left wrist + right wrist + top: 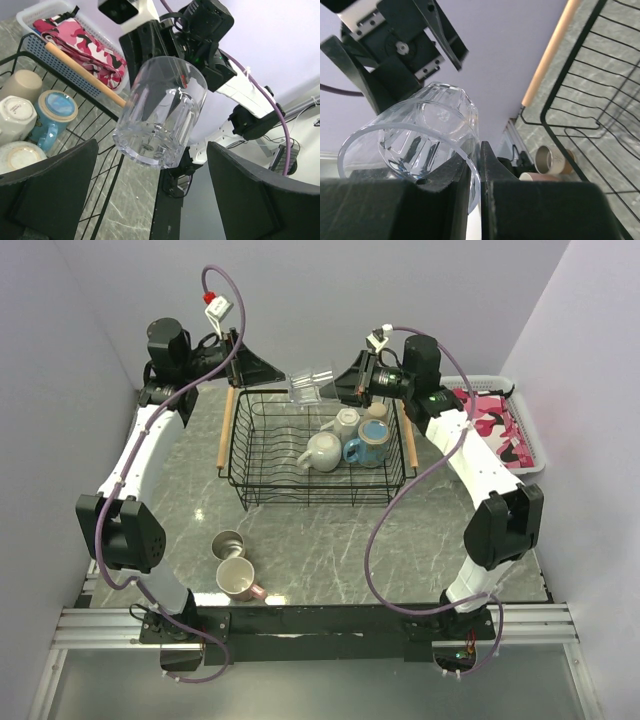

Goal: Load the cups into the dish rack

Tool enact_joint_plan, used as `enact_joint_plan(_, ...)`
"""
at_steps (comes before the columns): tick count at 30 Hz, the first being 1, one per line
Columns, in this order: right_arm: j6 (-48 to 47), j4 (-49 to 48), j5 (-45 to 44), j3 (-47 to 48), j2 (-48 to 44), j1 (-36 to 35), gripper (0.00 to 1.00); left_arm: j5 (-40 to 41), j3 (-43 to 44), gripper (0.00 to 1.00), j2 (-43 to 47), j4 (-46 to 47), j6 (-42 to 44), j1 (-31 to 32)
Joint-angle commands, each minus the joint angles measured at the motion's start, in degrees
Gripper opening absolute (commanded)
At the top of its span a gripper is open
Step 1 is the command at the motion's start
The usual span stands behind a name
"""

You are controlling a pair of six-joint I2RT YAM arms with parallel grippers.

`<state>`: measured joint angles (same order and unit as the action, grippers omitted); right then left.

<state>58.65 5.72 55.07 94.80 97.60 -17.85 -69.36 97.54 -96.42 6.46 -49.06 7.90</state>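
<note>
My right gripper [335, 388] is shut on the rim of the clear glass [312, 383], holding it tilted above the far edge of the black wire dish rack [240, 445]. In the right wrist view one finger is inside the glass [420, 145] and one outside. My left gripper [283, 372] is open just left of the glass [162, 112], its fingers [50, 185] apart from it. In the rack lie two white mugs [322, 452] [345, 423], a blue mug [368, 445] and a tan cup [376, 412]. A steel cup [228, 543] and a pink mug [238, 580] stand on the table near the front.
A white plastic basket with pink camouflage cloth [495, 425] sits right of the rack, against the right wall. The rack's wooden handles [227, 428] [407, 435] run along its sides. Grey walls close in on three sides.
</note>
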Motion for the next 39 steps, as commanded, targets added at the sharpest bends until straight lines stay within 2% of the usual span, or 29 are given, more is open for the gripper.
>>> enact_joint_plan(1, 7.4, -11.3, 3.3, 1.4, 1.6, -0.4, 0.0, -1.1, 0.2, 0.97, 2.8, 2.0, 0.3, 1.3)
enact_joint_plan(7, 10.9, -15.2, 2.7, 2.8, 4.3, -1.6, 0.0, -1.1, -0.3, 0.98, 2.9, 2.9, -0.5, 3.0)
enact_joint_plan(15, 15.9, -22.9, 2.6, 3.4, 6.9, -3.4, 0.0, -0.9, 0.1, 0.99, 2.5, -1.7, 3.1, 4.2)
enact_joint_plan(24, 19.1, -26.1, 3.7, 5.8, 9.1, -4.4, 0.0, -1.2, -0.5, 0.96, 2.5, -2.9, 4.8, 4.7)
enact_joint_plan(31, 19.8, -26.8, 4.1, 5.3, 8.4, -4.7, 0.0, 1.0, 0.4, 0.96, 1.9, -8.8, 10.3, 4.7)
enact_joint_plan(36, 19.7, -26.7, 4.4, 4.9, 7.5, -4.7, 0.0, 3.6, 1.3, 0.96, 1.1, -15.9, 17.2, 4.5)
enact_joint_plan(39, 20.4, -27.6, 4.3, 4.4, 7.3, -4.7, 0.0, 4.3, 0.6, 0.96, 1.1, -14.9, 17.3, 4.5)
